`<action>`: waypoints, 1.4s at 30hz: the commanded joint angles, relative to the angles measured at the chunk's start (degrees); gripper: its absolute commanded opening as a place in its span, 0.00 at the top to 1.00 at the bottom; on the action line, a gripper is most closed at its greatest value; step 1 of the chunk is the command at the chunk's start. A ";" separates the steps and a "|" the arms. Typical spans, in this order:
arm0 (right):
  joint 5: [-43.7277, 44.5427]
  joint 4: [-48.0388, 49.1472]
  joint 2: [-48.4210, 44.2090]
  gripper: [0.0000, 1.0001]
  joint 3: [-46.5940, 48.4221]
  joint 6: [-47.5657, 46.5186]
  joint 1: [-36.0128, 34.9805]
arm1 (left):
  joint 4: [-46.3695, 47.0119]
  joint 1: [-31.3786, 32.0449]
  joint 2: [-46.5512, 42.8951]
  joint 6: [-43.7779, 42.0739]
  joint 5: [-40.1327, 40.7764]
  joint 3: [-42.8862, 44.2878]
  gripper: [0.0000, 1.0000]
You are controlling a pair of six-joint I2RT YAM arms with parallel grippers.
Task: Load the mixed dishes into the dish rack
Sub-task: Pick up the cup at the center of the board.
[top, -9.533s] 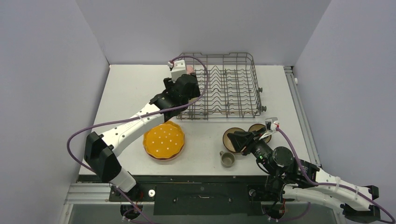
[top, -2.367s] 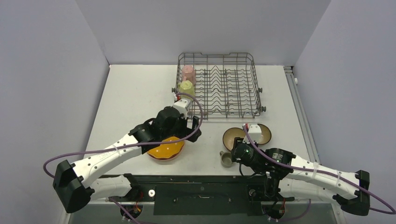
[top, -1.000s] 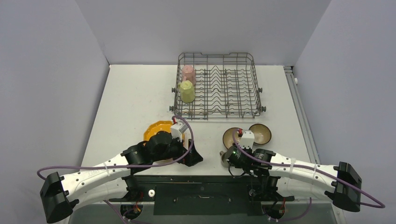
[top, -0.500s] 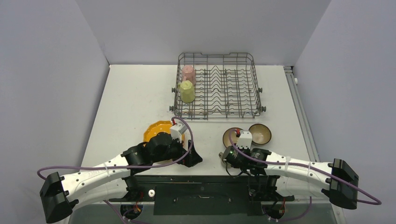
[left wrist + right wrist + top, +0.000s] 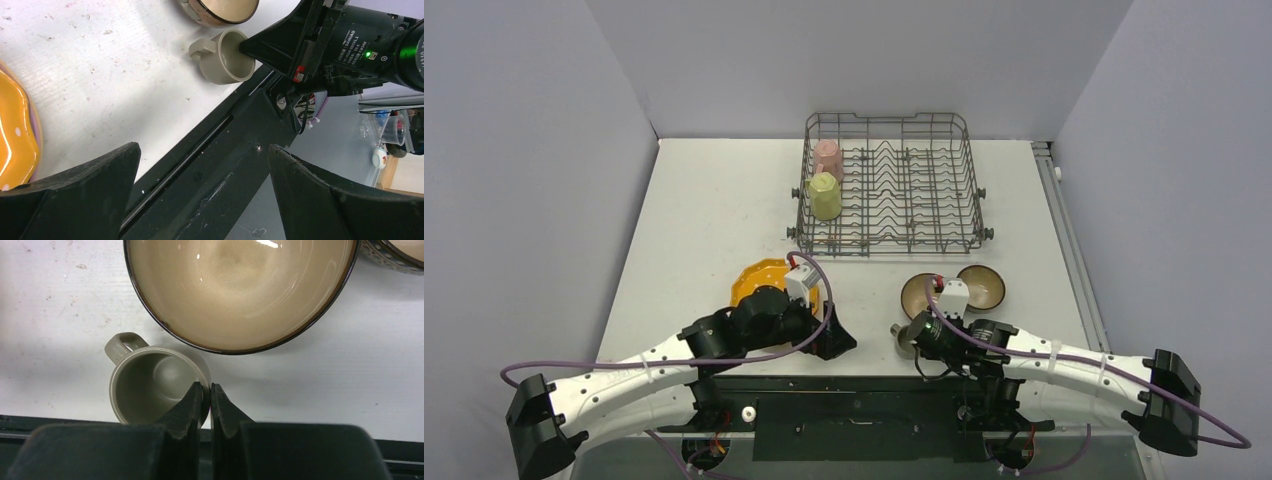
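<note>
The small grey-olive cup sits at the near edge of the worktop, just beside the nearer of the two brown bowls. Its handle points away to the far left. The right fingers are clenched on its right wall, one inside the mouth and one outside. Whether the cup has left the surface I cannot tell. The second bowl lies just beyond the first on the right. The orange white-dotted scalloped plate lies to the left, with a thin pinkish edge under it in the left wrist view, probably the pink plate. The left fingers are spread wide with nothing between them, well above the worktop by its near edge between plate and cup. The dish rack stands at the far side, well apart from all of this. It holds only the pink mug and the pale yellow mug, both in its left column. So I judge the task under halfway: two mugs are loaded, the cup is in hand, and both bowls and the plates remain. The bowl crowding the cup's far side could be nudged as the cup rises. The rack's raised near wall has to be cleared on the way in, and the left arm lies close alongside.
</note>
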State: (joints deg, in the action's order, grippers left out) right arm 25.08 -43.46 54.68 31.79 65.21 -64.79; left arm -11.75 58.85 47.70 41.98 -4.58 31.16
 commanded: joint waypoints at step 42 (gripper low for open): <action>-16.85 30.40 -24.39 1.00 0.54 4.13 1.61 | 32.35 -0.11 -10.00 9.79 -12.64 -7.86 0.04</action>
State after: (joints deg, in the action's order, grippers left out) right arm 10.57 -22.57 32.29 31.81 67.24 -63.66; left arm 16.49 58.92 39.33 51.59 -16.56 23.38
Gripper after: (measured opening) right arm 0.033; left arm 0.966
